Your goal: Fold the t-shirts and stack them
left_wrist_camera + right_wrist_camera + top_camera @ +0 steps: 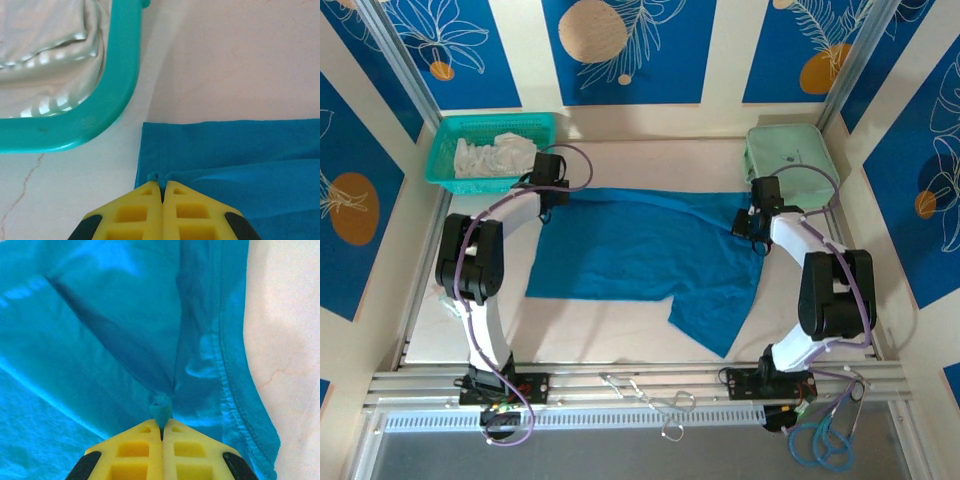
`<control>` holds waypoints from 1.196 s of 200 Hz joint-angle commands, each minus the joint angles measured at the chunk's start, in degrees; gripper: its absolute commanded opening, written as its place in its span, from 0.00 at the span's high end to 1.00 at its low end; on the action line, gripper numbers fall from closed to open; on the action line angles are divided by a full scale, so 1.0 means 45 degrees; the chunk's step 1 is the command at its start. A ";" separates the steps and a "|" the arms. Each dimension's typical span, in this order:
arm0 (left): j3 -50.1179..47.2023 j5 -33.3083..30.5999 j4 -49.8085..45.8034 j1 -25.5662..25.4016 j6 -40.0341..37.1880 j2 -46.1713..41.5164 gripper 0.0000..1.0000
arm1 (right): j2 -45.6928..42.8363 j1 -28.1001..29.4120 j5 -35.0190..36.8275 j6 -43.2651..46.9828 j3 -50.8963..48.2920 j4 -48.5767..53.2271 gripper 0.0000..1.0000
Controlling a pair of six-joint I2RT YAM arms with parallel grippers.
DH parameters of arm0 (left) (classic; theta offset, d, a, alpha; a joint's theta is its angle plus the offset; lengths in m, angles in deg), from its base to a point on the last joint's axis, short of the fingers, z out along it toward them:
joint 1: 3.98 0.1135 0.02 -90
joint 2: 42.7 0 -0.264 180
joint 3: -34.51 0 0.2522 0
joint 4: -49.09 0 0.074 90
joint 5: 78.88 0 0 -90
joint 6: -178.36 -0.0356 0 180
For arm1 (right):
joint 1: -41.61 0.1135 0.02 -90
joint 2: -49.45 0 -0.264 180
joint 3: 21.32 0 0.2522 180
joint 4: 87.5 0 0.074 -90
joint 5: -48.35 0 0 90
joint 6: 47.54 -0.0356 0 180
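T-shirt [650, 260]: teal-blue, lying spread on the table [600, 345] between the two arms and pinched at both far corners.

Left gripper [552, 196]: its yellow fingers [132, 212] are pressed together on a small nip of fabric at the shirt's far-left corner, just inside the hemmed edge. Bare table lies directly beyond that hem.

Right gripper [752, 224]: clamped on a small tuft of fabric at the shirt's far-right side. Creases fan out from the pinch point. A stitched hem runs along the right of the pinch, with bare table beside it.

Between the grippers the far edge of the shirt runs nearly straight. A flap of the shirt extends toward the near right.

A teal basket [445, 182] holding white cloth [492, 156] stands just beyond the left gripper. A pale green plastic bin [785, 155] lies beyond the right gripper.
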 commanded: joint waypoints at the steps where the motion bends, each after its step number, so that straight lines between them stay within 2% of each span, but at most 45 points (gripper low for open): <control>1: 0.0609 -0.0585 -0.0898 0.0130 0.0011 0.0371 1.00 | 0.0399 -0.0068 -0.0323 -0.0024 0.0329 0.0955 1.00; 22: 0.0999 -0.0723 -0.1419 0.0122 0.0000 0.0623 1.00 | 0.0712 -0.0048 -0.0616 0.0056 0.0523 0.1274 1.00; 60: 0.1842 -0.0575 -0.2403 0.0132 -0.0035 0.1205 0.79 | 0.1261 0.0077 -0.0973 0.0186 0.0799 0.1570 1.00; 91: 0.1630 -0.0497 -0.2373 0.0119 0.0055 0.1017 0.64 | 0.1684 0.0380 -0.0978 0.0410 0.1241 0.2058 1.00; 124: 0.1317 -0.0739 -0.2323 0.0122 0.0036 0.0423 0.55 | 0.2208 0.0650 -0.0840 0.0685 0.1769 0.3008 1.00; 135: 0.1264 -0.0821 -0.2352 0.0120 -0.0035 0.0160 0.51 | 0.2308 0.0737 -0.0854 0.0786 0.1856 0.3304 0.91; 156: 0.1142 -0.0924 -0.2425 0.0119 -0.0129 -0.0573 0.41 | 0.2230 0.0934 -0.1278 0.1088 0.1906 0.3735 0.61; 172: 0.1053 -0.0952 -0.2474 0.0117 -0.0196 -0.1280 0.36 | 0.2080 0.1118 -0.1470 0.1233 0.2063 0.4174 0.48; 181: 0.1038 -0.0963 -0.2581 0.0100 -0.0209 -0.1708 0.31 | 0.2007 0.1212 -0.1363 0.1281 0.2256 0.4475 0.45; 202: 0.0962 -0.1003 -0.2901 0.0089 -0.0128 -0.2812 0.14 | 0.1763 0.1353 -0.1134 0.1364 0.2864 0.4953 0.40; 215: 0.0849 -0.0950 -0.3125 0.0091 -0.0035 -0.3573 0.00 | 0.1707 0.1377 -0.1112 0.1407 0.3406 0.5173 0.39; 239: 0.0616 -0.0848 -0.3754 0.0067 0.0134 -0.5004 0.01 | 0.1914 0.1463 -0.1059 0.1501 0.4611 0.5601 0.38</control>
